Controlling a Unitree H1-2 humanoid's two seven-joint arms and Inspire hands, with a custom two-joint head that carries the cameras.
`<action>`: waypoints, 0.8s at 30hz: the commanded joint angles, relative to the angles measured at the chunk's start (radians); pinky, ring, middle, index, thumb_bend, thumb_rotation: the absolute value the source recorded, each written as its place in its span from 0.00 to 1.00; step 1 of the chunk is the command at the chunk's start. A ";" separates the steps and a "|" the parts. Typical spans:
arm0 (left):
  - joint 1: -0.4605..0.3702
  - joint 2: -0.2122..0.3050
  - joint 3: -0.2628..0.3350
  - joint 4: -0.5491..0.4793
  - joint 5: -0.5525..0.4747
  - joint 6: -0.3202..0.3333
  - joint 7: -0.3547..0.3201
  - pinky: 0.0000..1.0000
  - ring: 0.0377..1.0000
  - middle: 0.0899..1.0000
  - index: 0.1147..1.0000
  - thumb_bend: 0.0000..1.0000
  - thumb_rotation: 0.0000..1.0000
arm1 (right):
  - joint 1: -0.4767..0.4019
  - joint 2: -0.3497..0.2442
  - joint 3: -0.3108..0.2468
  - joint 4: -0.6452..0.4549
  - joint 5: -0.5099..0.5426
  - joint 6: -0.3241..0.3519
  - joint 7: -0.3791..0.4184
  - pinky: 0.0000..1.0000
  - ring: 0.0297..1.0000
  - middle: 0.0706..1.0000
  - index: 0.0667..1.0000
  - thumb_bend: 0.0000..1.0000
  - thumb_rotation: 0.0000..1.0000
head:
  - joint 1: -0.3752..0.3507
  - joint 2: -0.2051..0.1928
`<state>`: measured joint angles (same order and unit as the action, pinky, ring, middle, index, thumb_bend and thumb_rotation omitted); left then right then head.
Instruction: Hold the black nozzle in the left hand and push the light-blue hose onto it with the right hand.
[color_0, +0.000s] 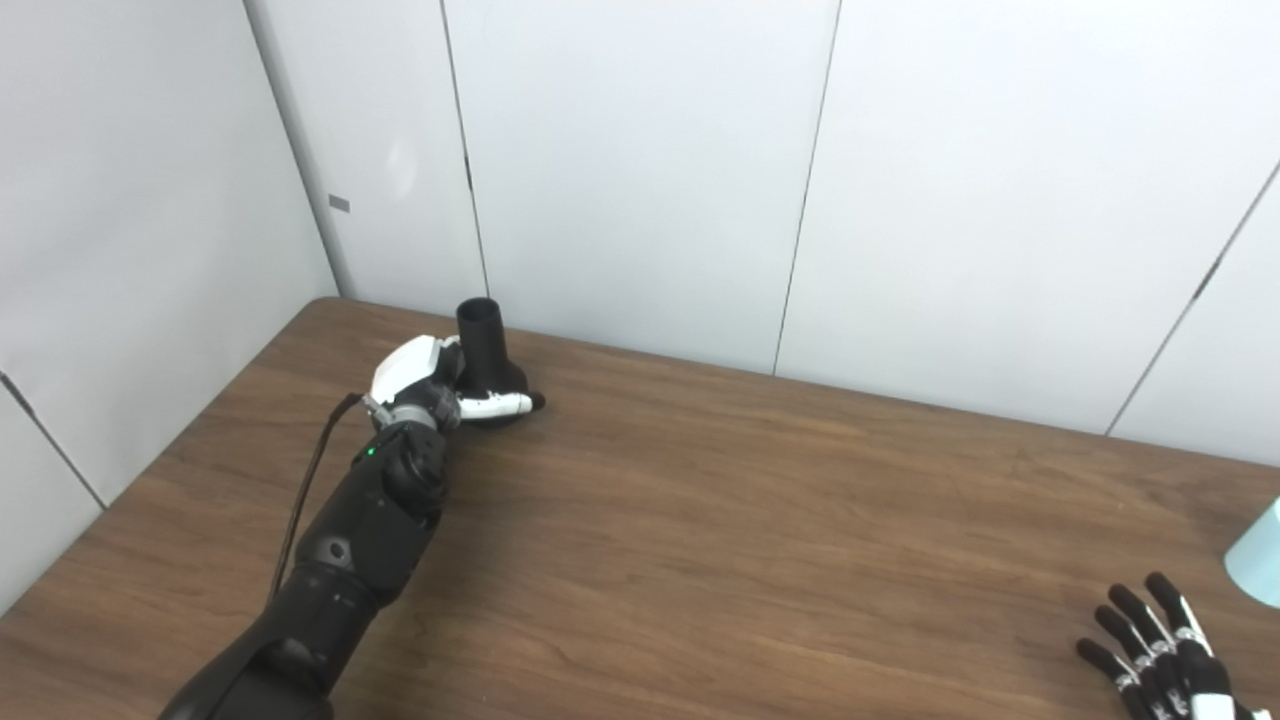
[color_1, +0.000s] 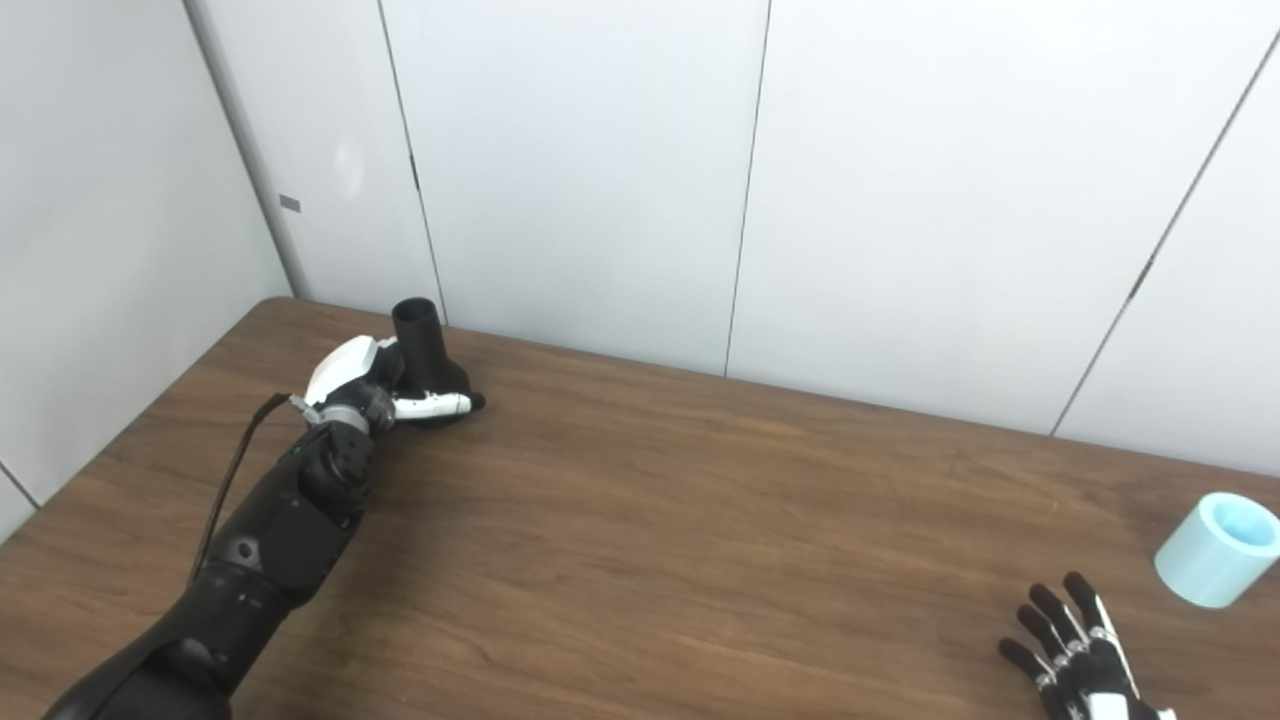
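Observation:
The black nozzle (color_0: 482, 330) stands upright on the wooden table (color_0: 750, 520) near its far left corner, tube end up. My left hand (color_0: 425, 380) is wrapped around its flared base, with the thumb across the front and the fingers hidden behind. The light-blue hose (color_1: 1215, 548), a short wide tube, stands upright on the table at the right of the view. My right hand (color_1: 1070, 650) is open with fingers spread, low at the bottom right, a little left of and nearer than the hose, not touching it.
White wall panels (color_0: 640, 170) stand close behind the table's far edge and along its left side. A dark cable (color_0: 305, 490) runs along my left forearm.

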<state>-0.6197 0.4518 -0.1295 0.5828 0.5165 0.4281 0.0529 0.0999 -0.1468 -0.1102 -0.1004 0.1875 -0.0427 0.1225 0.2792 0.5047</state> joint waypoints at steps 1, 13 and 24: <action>-0.048 0.026 -0.013 -0.007 0.016 0.020 -0.013 1.00 1.00 0.95 0.90 1.00 0.52 | 0.046 0.020 0.009 0.023 0.000 0.025 -0.008 0.80 0.89 0.89 0.96 0.70 0.93 | 0.000 0.002; -0.058 0.031 -0.061 0.028 0.038 0.026 -0.024 0.98 0.95 0.89 0.84 1.00 0.54 | 0.049 0.012 0.020 0.001 -0.038 0.028 -0.016 0.89 0.93 0.89 0.98 0.65 0.98 | -0.001 0.011; -0.050 0.043 -0.079 0.038 0.047 0.008 -0.029 0.68 0.77 0.77 0.75 0.93 0.48 | 0.064 0.010 0.028 -0.035 -0.063 0.046 -0.033 0.93 0.95 0.88 0.99 0.60 1.00 | -0.009 0.023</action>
<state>-0.6618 0.4935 -0.1991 0.6132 0.5756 0.4454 0.0482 0.1223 -0.1436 -0.0885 -0.1343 0.1316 -0.0399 0.0878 0.2700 0.5262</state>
